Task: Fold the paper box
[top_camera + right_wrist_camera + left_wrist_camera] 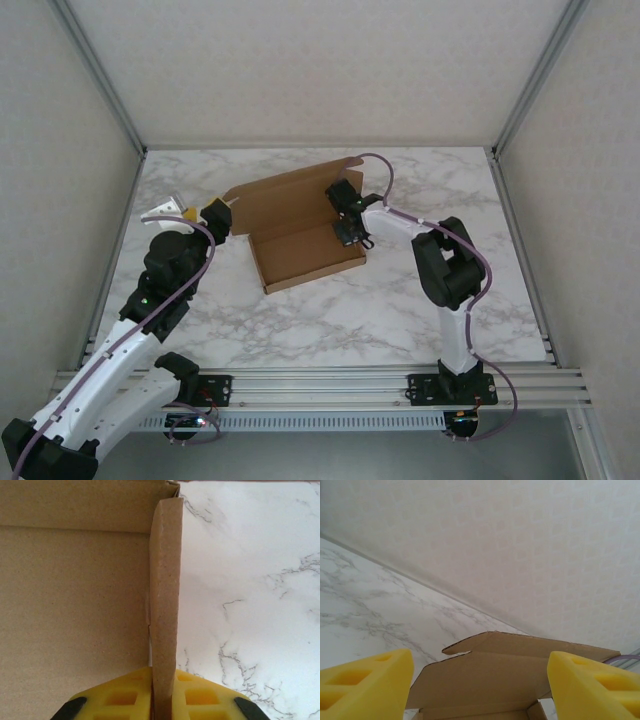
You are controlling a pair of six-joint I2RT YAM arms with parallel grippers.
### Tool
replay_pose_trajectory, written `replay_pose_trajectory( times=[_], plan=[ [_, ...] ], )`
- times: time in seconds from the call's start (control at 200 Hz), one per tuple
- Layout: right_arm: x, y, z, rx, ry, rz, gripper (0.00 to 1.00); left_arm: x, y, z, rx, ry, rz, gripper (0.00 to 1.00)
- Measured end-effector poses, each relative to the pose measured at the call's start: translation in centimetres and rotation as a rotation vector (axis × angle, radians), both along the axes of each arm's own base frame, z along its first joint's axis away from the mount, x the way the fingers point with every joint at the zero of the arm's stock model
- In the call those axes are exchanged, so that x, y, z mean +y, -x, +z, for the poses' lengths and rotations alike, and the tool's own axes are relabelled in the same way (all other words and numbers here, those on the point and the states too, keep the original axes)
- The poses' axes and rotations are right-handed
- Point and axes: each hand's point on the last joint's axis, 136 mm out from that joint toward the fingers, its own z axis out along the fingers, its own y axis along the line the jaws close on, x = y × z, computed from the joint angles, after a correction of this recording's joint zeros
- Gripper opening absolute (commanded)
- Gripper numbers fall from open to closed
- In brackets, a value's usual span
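The paper box [300, 238] is a shallow brown cardboard tray lying mid-table, with its lid panel [285, 192] spread out behind it. My right gripper [347, 230] is at the tray's right side. In the right wrist view its yellow fingers [197, 700] are shut on the upright right wall [165, 580], one finger inside the tray and one outside. My left gripper [216, 214] hangs just off the box's back left corner. It is open, and in its own view the raised lid panel [485, 680] lies ahead between the spread yellow fingers [365, 685], which touch nothing.
Enclosure walls and metal posts [100, 75] close in the back and sides. Bare marble table [430, 310] stretches in front of and right of the box.
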Motion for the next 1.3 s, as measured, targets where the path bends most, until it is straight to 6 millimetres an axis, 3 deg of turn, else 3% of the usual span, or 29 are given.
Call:
replay_pose_trajectory(
  times=[0.501,0.791,0.916,1.197,1.257,1.302],
  plan=[
    [-0.2,-0.1,-1.4,0.021,0.029,-0.008,0.2,0.1,0.0,0.0,0.0,0.0,0.004,0.71],
    [-0.4,0.1,-2.2,0.019,0.036,-0.02,0.05,0.2,0.2,0.3,-0.008,0.003,0.008,0.7],
    [-0.7,0.0,-2.1,0.005,0.06,-0.034,0.04,0.2,0.2,0.2,-0.008,0.003,0.008,0.7],
    [-2.9,0.7,-2.1,-0.03,0.141,-0.095,0.1,0.2,0.2,0.2,-0.008,0.003,0.007,0.7],
    [-3.0,0.8,-2.1,-0.032,0.141,-0.102,0.15,0.2,0.2,0.1,-0.009,0.003,0.007,0.71],
    [-3.2,0.9,-2.1,-0.035,0.142,-0.107,0.26,0.2,0.2,-0.2,-0.003,0.001,0.007,0.72]
  ],
)
